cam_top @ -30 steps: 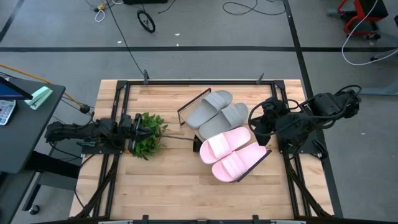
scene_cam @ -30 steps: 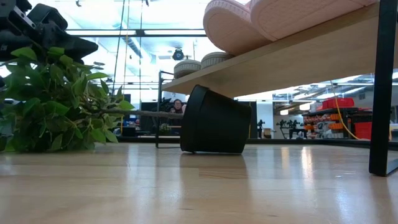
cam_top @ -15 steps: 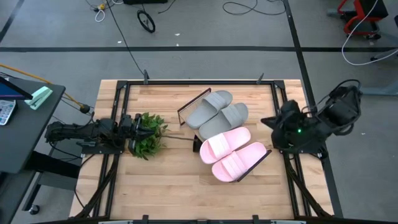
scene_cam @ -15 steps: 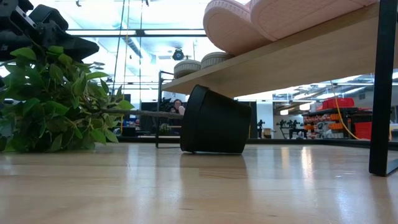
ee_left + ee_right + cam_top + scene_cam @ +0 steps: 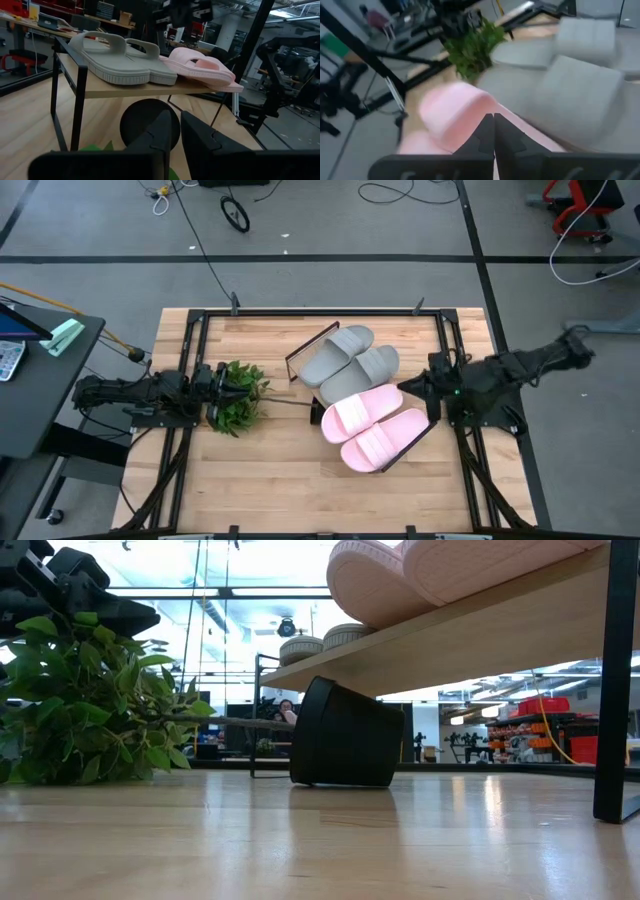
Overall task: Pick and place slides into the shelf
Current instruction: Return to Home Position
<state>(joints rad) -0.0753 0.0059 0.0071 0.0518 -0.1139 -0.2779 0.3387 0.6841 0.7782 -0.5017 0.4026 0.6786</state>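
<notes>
All four slides lie on the shelf [image 5: 307, 352], which stands slantwise in the middle of the table. The two grey slides [image 5: 348, 352] are at its far end and the two pink slides [image 5: 372, 425] at its near end. The left wrist view shows the grey pair [image 5: 115, 55] and the pink pair [image 5: 200, 67] resting sole-down on the board [image 5: 150, 90]. My right gripper [image 5: 408, 385] is shut, level beside the shelf's right side, pointing at the pink slide [image 5: 455, 110]. My left gripper [image 5: 228, 386] is slightly open among the plant's leaves at the table's left; whether it touches them I cannot tell.
A green leafy plant [image 5: 238, 395] lies on its side left of the shelf. Its black pot [image 5: 345, 735] is tipped over under the board [image 5: 480, 630]. Dark frame rails run along the table's left and right sides. Bare wood shows at the table's near side [image 5: 290, 490].
My right arm has drawn back from the shelf toward the table's right edge. It has then stretched out low and level, with its gripper pointing at the shelf's right side. The slides, the shelf and the plant have stayed where they were.
</notes>
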